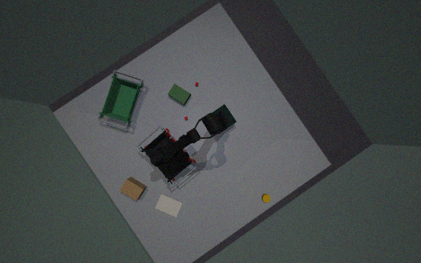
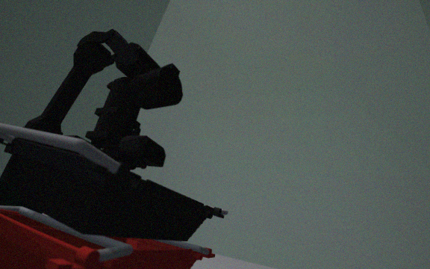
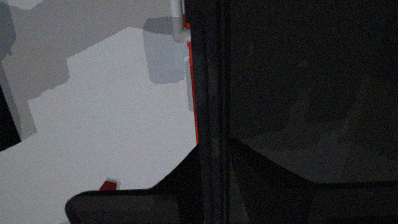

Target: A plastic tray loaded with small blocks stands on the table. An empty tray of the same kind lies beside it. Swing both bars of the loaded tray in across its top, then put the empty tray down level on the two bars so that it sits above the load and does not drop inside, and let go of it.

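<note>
The loaded red tray (image 1: pixel 189 159) (image 2: pixel 13 243) (image 3: pixel 194 115) stands mid-table, mostly hidden under the empty black tray (image 2: pixel 88 202) (image 3: pixel 310 75). My gripper (image 1: pixel 182 143) (image 2: pixel 123 168) (image 3: pixel 218 144) is shut on the black tray's side wall and holds it right over the red tray. In the exterior view the black tray is tilted, its left end higher and its low end close to the red tray's rim. A grey wire bar (image 2: pixel 69 232) lies along the red tray's top. The blocks inside are hidden.
A green tray (image 1: pixel 120 100) stands at the far left. A green flat block (image 1: pixel 179 93), a tan box (image 1: pixel 133 188), a white card (image 1: pixel 168 205), a yellow disc (image 1: pixel 266 198) and two small red cubes (image 1: pixel 196 84) (image 1: pixel 186 117) lie around.
</note>
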`<state>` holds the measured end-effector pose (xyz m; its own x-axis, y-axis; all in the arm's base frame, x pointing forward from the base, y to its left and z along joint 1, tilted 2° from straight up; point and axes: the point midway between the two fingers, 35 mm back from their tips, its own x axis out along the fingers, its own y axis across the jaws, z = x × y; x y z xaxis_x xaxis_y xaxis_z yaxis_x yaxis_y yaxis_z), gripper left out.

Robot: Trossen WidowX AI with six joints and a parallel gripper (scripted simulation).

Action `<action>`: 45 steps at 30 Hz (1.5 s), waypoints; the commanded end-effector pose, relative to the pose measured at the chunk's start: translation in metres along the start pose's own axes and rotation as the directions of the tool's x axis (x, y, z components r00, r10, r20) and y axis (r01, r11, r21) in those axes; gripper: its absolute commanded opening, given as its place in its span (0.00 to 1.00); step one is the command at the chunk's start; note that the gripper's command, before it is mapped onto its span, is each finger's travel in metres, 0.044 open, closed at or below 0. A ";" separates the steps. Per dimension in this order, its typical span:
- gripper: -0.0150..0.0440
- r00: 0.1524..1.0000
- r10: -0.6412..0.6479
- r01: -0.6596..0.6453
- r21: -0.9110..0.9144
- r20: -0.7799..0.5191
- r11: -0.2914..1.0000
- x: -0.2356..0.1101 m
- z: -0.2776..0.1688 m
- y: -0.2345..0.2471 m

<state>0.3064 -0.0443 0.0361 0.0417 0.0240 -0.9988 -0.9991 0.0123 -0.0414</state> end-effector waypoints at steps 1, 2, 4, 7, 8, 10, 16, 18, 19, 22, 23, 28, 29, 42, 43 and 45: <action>0.25 1.000 0.028 -0.028 -0.003 -0.001 1.000 0.006 0.000 0.006; 0.25 1.000 0.028 -0.028 -0.003 -0.001 1.000 0.006 0.000 0.006; 0.25 1.000 0.028 -0.028 -0.003 -0.001 1.000 0.006 0.000 0.006; 0.25 1.000 0.028 -0.028 -0.003 -0.001 1.000 0.006 0.000 0.006; 0.25 1.000 0.028 -0.028 -0.003 -0.001 1.000 0.006 0.000 0.006; 0.25 1.000 0.020 -0.020 -0.002 -0.001 1.000 0.004 0.000 0.004; 0.25 1.000 0.028 -0.028 -0.003 -0.001 1.000 0.006 0.000 0.006; 0.28 1.000 0.028 -0.028 -0.003 -0.001 1.000 0.006 0.000 0.006; 0.30 1.000 0.028 -0.028 -0.003 -0.001 1.000 0.006 0.000 0.006; 0.38 1.000 0.028 -0.028 -0.003 -0.001 1.000 0.006 0.000 0.006; 0.40 1.000 0.028 -0.028 -0.003 -0.001 1.000 0.006 0.000 0.006; 0.53 1.000 0.028 -0.028 -0.003 -0.001 1.000 0.006 0.000 0.006; 0.55 1.000 0.028 -0.028 -0.003 -0.001 1.000 0.006 0.000 0.006; 0.88 1.000 0.028 -0.028 -0.003 -0.001 1.000 0.006 0.000 0.006; 0.90 1.000 0.028 -0.028 -0.003 -0.001 1.000 0.006 0.000 0.006; 0.95 1.000 0.028 -0.028 -0.003 -0.001 1.000 0.006 0.000 0.006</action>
<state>0.3014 -0.0437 0.0305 0.0161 0.0269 -0.9995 -0.9998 0.0120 -0.0158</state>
